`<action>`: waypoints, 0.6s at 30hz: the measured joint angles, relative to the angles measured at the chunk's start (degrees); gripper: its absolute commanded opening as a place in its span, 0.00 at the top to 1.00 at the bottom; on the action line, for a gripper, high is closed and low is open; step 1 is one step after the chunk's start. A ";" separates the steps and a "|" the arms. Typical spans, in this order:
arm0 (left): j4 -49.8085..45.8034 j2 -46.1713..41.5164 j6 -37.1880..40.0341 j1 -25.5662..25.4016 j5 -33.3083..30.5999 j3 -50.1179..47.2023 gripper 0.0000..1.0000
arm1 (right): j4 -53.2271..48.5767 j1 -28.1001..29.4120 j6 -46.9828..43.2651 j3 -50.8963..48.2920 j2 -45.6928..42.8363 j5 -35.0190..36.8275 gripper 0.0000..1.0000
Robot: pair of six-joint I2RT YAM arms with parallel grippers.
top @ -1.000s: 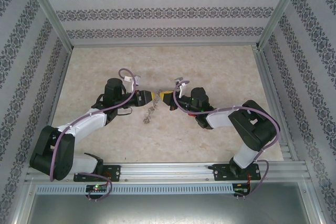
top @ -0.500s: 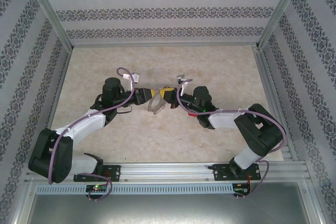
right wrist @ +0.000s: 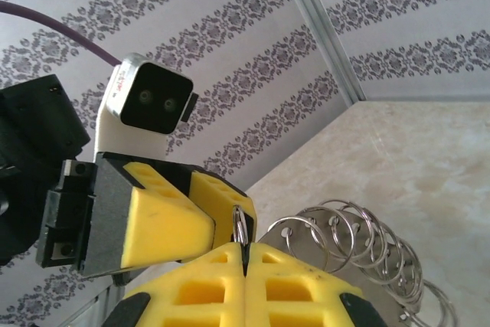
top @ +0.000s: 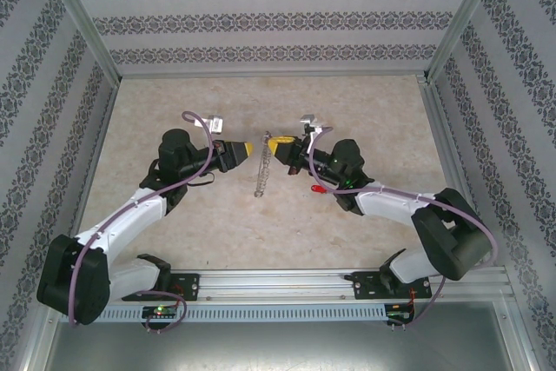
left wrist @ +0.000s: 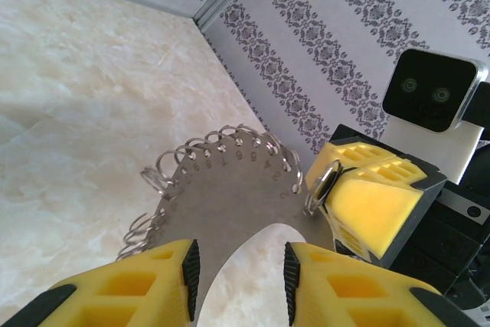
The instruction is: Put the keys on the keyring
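The keyring [top: 259, 175] is a flat grey metal crescent fringed with small silvery split rings; it hangs edge-on above the table. My right gripper [top: 271, 141] is shut on one small ring at its rim, seen pinched at the right gripper's fingertips [right wrist: 243, 249], with the other rings of the keyring [right wrist: 344, 243] fanned to the right. My left gripper [top: 249, 149] faces it, open; between the left gripper's [left wrist: 237, 266] pads the table shows, and the keyring's plate [left wrist: 230, 181] lies just beyond. A small red spot, apparently the key's head [top: 316, 189], sits by the right wrist.
Patterned walls close in the marble-look tabletop [top: 365, 110] on three sides. An aluminium rail [top: 278, 284] with the arm bases runs along the near edge. The two wrist cameras face each other closely over the table's middle.
Both arms have swung outward and a little farther back. The left gripper has risen beside the keyring, which now dangles straight down from the right gripper.
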 measured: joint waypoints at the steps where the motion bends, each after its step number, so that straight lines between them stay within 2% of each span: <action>1: 0.15 -0.28 -0.35 0.00 0.04 0.00 0.62 | 0.00 -0.15 0.02 0.20 -0.28 -0.83 1.00; 18: 1.84 -0.52 -2.34 -0.17 1.90 1.05 0.61 | 0.07 -6.12 0.22 6.84 -2.64 -19.89 1.00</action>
